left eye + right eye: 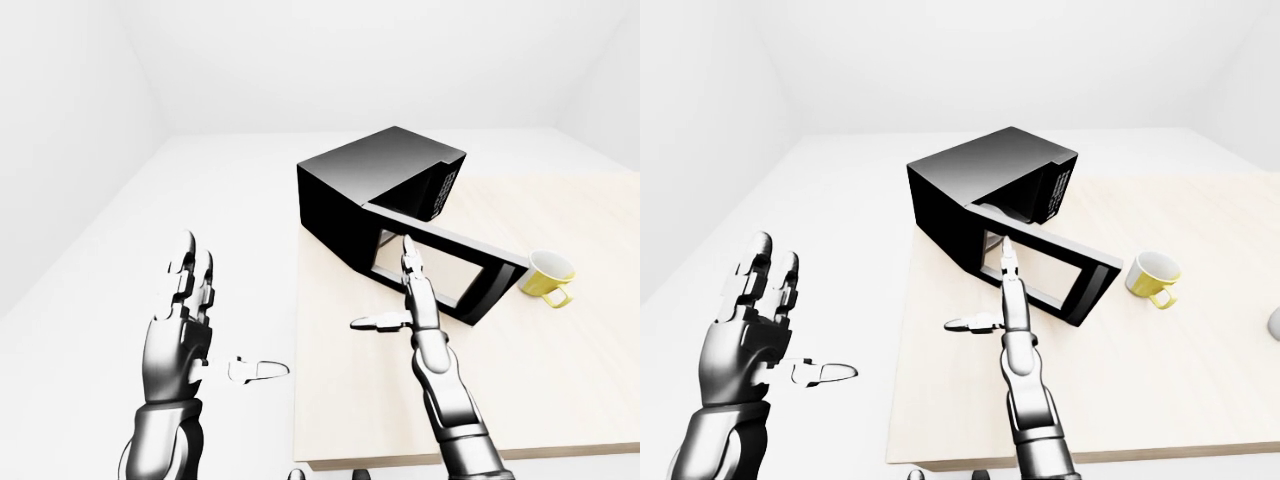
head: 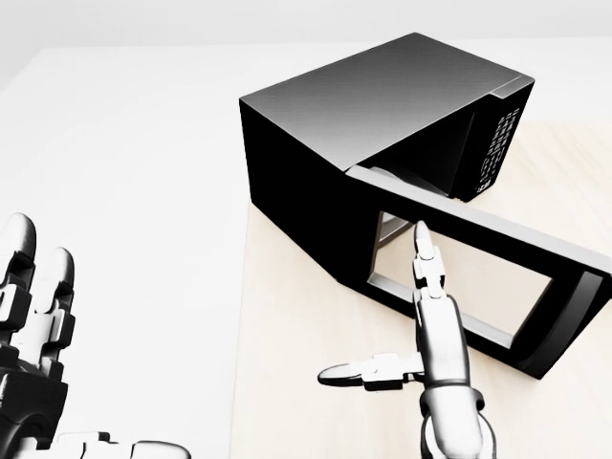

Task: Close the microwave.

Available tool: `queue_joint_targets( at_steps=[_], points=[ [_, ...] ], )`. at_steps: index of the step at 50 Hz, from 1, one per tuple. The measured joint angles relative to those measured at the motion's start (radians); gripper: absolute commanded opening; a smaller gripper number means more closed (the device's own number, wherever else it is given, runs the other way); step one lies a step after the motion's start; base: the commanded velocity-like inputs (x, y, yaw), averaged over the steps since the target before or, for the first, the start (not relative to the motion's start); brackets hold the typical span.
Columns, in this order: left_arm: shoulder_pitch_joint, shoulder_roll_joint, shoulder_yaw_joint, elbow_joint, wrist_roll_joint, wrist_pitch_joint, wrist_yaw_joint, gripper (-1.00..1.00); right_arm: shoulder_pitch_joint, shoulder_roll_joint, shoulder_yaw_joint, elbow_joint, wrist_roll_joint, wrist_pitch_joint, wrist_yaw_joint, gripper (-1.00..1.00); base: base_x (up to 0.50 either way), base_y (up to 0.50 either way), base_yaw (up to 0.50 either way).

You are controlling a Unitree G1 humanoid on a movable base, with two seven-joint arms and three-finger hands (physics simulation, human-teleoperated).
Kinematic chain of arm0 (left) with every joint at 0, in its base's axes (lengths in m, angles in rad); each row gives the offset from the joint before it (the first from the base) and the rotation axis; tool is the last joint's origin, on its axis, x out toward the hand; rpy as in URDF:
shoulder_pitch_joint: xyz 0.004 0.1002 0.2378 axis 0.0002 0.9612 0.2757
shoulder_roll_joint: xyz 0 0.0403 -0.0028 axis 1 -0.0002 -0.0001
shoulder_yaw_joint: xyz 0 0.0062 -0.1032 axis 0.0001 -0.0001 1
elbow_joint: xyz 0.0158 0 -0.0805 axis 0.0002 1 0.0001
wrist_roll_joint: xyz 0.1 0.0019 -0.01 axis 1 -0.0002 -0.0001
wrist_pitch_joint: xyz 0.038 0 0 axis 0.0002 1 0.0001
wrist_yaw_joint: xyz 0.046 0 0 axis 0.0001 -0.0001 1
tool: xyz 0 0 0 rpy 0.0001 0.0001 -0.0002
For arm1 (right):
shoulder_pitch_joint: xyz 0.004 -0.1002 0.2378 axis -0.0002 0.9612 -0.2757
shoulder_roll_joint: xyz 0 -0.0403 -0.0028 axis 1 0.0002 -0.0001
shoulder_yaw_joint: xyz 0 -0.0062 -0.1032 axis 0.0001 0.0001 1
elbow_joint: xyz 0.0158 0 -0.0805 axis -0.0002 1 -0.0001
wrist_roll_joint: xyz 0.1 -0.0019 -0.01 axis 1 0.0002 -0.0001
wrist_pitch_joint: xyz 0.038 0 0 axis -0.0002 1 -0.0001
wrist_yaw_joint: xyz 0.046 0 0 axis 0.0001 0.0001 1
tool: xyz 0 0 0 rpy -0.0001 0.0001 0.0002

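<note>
A black microwave (image 1: 375, 180) stands on a light wooden table (image 1: 560, 390). Its windowed door (image 1: 450, 262) is swung open toward the right of the left-eye view. My right hand (image 1: 405, 300) is open, fingers straight and thumb out to the left, with a fingertip (image 2: 421, 232) close to the door's hinge side; I cannot tell if it touches. My left hand (image 1: 200, 325) is open and empty, raised over the white floor left of the table, far from the microwave.
A yellow mug (image 1: 547, 277) stands on the table just right of the door's free end. The table's left edge (image 1: 298, 350) runs between my two hands. White floor and walls surround the table.
</note>
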Motion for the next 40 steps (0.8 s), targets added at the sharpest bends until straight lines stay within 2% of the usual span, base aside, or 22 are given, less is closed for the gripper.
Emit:
queue_joint_targets(
  at_steps=[19,25,30,40],
  points=[
    [0.004,0.001,-0.001,-0.004,-0.001,0.000,-0.001,1.00,-0.173,-0.023,-0.048,0.169,0.039,0.002,-0.024,1.00,0.00,0.00,0.00],
    [0.005,0.000,0.000,-0.007,-0.003,0.000,-0.002,1.00,-0.237,-0.031,-0.060,0.246,0.057,-0.011,-0.030,1.00,0.00,0.00,0.00],
    [0.004,-0.001,0.003,-0.009,-0.004,0.000,-0.003,1.00,-0.302,-0.042,-0.072,0.337,0.074,-0.037,-0.035,1.00,0.00,0.00,0.00],
    [0.005,-0.002,0.008,-0.016,-0.008,0.000,-0.006,1.00,-0.419,-0.055,-0.083,0.498,0.101,-0.038,-0.040,1.00,0.00,0.00,0.00]
  ],
)
